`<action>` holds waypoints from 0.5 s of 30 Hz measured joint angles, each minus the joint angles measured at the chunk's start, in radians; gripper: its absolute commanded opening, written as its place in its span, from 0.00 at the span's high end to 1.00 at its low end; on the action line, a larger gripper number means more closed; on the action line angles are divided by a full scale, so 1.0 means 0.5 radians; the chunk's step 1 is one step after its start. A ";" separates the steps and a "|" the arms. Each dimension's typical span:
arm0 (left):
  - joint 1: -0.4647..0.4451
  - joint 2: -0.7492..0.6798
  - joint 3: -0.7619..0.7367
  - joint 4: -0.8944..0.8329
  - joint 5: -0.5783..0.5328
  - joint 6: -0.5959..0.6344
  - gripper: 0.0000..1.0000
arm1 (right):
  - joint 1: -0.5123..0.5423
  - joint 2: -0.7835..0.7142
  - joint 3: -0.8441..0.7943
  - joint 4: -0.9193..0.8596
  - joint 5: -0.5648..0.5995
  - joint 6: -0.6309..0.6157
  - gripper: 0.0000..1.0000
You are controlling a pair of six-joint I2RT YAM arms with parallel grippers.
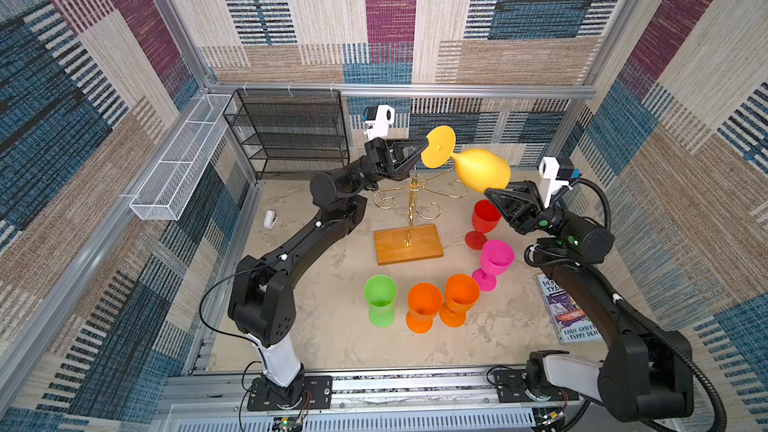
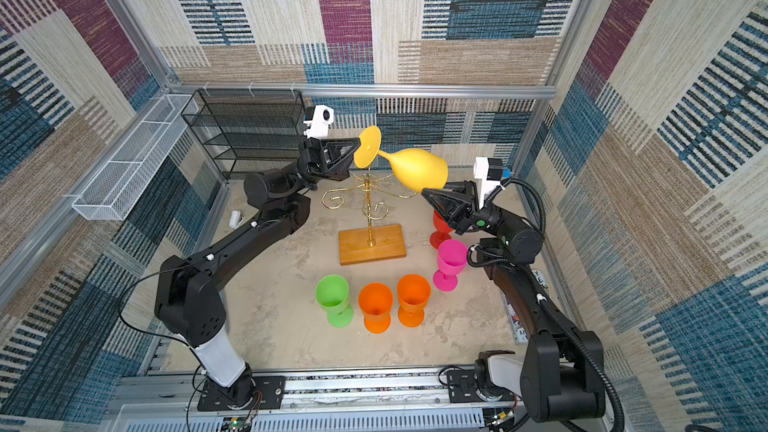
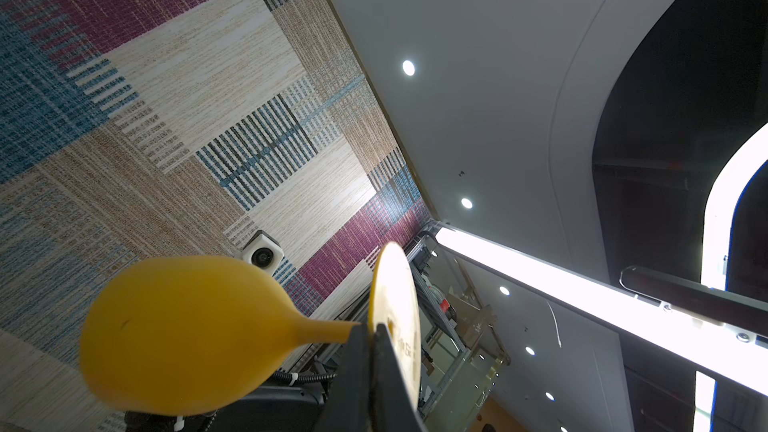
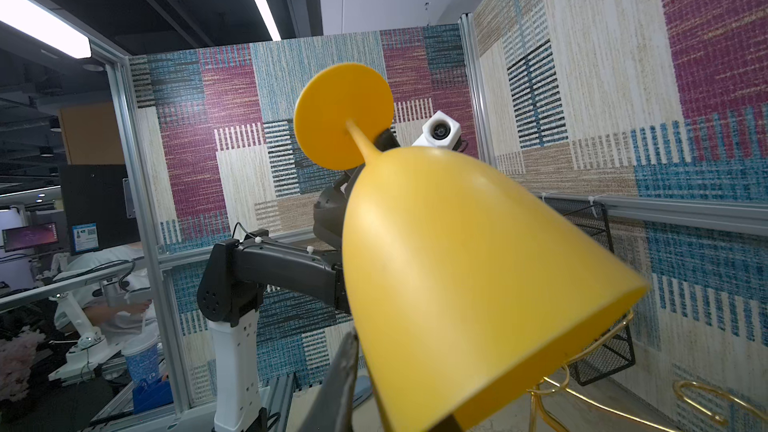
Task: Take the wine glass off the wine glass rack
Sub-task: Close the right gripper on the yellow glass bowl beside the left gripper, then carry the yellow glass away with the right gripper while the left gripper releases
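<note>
**Q:** Where is the yellow plastic wine glass [image 1: 482, 170]?

**A:** On its side in the air, above the gold wire wine glass rack [image 1: 424, 249]. Your left gripper [image 1: 426, 144] is clamped on its foot. Your right gripper [image 1: 488, 192] meets the bowl's rim, hold unclear. Release left early and it may fall onto the rack or the red plastic goblet [image 1: 482, 218].

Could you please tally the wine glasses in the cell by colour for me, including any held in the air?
yellow glass: 1
red glass: 1
pink glass: 1
orange glasses: 2
green glass: 1
Total: 6
</note>
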 measured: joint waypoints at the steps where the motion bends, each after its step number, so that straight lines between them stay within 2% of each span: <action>1: 0.000 0.004 0.002 0.000 -0.002 -0.006 1.00 | 0.000 -0.005 0.000 -0.001 0.000 -0.016 0.83; 5: 0.001 0.020 0.005 -0.019 -0.050 -0.021 1.00 | 0.002 -0.037 -0.009 -0.001 -0.003 -0.071 0.90; 11: -0.006 0.035 0.005 -0.045 -0.054 -0.043 0.82 | 0.004 -0.141 -0.044 -0.016 -0.002 -0.174 1.00; 15: -0.018 0.027 0.005 -0.042 -0.047 -0.021 0.67 | 0.002 -0.256 -0.037 -0.101 0.099 -0.302 1.00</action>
